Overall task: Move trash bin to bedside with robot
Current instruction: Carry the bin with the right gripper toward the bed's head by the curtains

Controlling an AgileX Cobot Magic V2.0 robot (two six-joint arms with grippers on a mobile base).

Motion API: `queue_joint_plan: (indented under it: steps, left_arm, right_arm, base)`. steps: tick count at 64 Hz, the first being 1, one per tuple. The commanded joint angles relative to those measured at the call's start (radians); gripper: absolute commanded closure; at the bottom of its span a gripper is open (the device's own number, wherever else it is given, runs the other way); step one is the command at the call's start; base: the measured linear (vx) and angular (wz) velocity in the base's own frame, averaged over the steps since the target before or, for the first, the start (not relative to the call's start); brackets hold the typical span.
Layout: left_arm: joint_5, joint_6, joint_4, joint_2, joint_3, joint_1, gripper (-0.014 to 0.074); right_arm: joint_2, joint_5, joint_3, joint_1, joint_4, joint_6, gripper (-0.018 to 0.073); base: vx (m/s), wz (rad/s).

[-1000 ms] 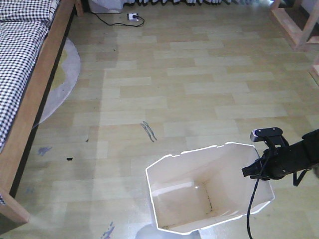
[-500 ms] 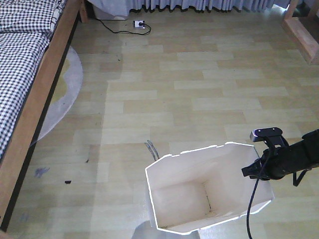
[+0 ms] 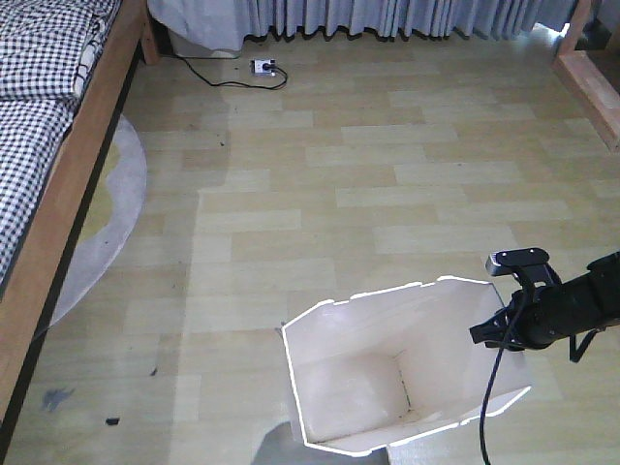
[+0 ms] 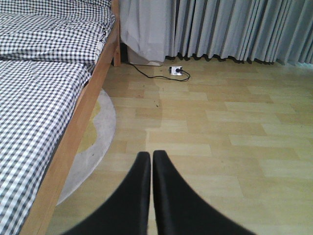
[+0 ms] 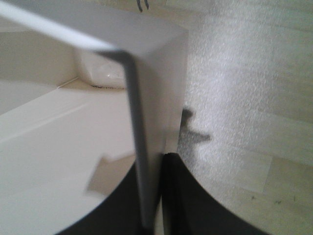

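Observation:
The white trash bin point(image 3: 354, 339) is held open-topped above the wooden floor at the lower middle of the front view. My right gripper point(image 3: 506, 327) is at its right rim, shut on the thin wall. In the right wrist view the bin wall point(image 5: 156, 73) runs between the two black fingers of the right gripper point(image 5: 154, 164). The bed point(image 3: 68, 184), with checked bedding point(image 3: 39, 58), runs along the left edge, well left of the bin. My left gripper point(image 4: 150, 155) is shut on nothing above the floor, beside the bed frame point(image 4: 73, 147).
A grey round rug point(image 3: 107, 223) pokes out from under the bed. A power strip with black cable point(image 3: 263, 66) lies near the grey curtains point(image 3: 387, 15) at the back. A wooden furniture frame point(image 3: 591, 77) stands at the far right. Dark marks point(image 3: 111, 420) spot the floor.
Floor, power strip and bed have slid down the front view while the bin and right gripper keep their place in it. The base has rolled forward with the bin held.

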Motion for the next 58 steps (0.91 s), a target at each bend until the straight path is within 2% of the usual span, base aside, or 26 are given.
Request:
queue_joint_plan:
  steps: [1,58]
  left_arm:
    - [-0.066,-0.004,-0.002,-0.014,0.003,-0.003,0.0603]
    - [-0.066,-0.004,-0.002,-0.014,0.003,-0.003,0.0603]
  right_arm:
    - [-0.063,0.148,-0.015,-0.002,0.047,0.011,0.0562]
    - [-0.063,0.149,-0.015,-0.002,0.047,0.011,0.0562]
  base:
    - [0.35,-0.03]
    - [0.35,0.03]
